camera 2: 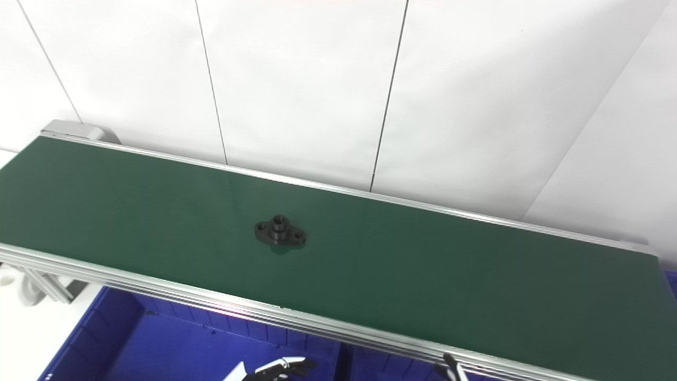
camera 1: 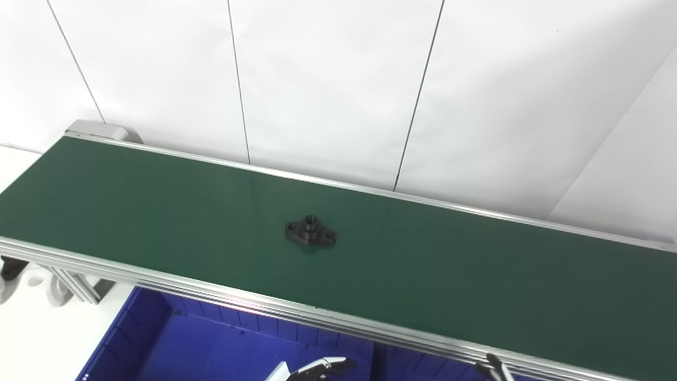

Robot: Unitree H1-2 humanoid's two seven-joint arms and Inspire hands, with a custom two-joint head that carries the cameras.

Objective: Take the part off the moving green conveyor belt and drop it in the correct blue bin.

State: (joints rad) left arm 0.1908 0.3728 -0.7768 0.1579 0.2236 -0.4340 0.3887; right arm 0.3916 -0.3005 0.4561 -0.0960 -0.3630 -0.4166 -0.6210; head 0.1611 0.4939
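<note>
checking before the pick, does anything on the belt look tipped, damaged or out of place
Nothing stands out. The black part sits flat on the green belt, boss up, alone. No spill or damage shows.

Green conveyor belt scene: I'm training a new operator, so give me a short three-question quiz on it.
1. True or false: the black flanged metal part lies on the green conveyor belt.
2. The blue plastic bin sits: A) past the belt's far rail, B) below its near rail.
3. Fill in: the left hand holds ____.

Key: 1 true; 2 B; 3 nothing. Only a tip of the right hand shows.
</note>
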